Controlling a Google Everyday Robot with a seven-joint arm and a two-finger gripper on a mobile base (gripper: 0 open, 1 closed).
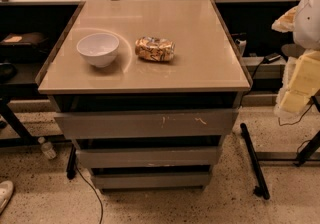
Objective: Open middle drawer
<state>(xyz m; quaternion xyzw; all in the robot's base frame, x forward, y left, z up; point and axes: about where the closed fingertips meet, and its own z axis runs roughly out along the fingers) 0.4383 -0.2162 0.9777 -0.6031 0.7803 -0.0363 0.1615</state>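
Observation:
The middle drawer [148,157] is a plain grey front of medium width, the second of three stacked under the beige cabinet top [200,63]. No tray shows inside it; only a dark gap lies above it. Above it is the wider grey front with pale scratch marks [145,124], and below it the narrowest grey front [151,180]. My gripper [299,85] is the pale yellowish part of the arm at the right edge, to the right of the cabinet, higher than the tabletop and apart from the drawers.
A white bowl [98,49] and a golden can [155,49] sit on the cabinet top. A black stand leg [254,160] lies on the floor at the right. A plastic bottle [47,149] and a black cable [87,188] are at the left.

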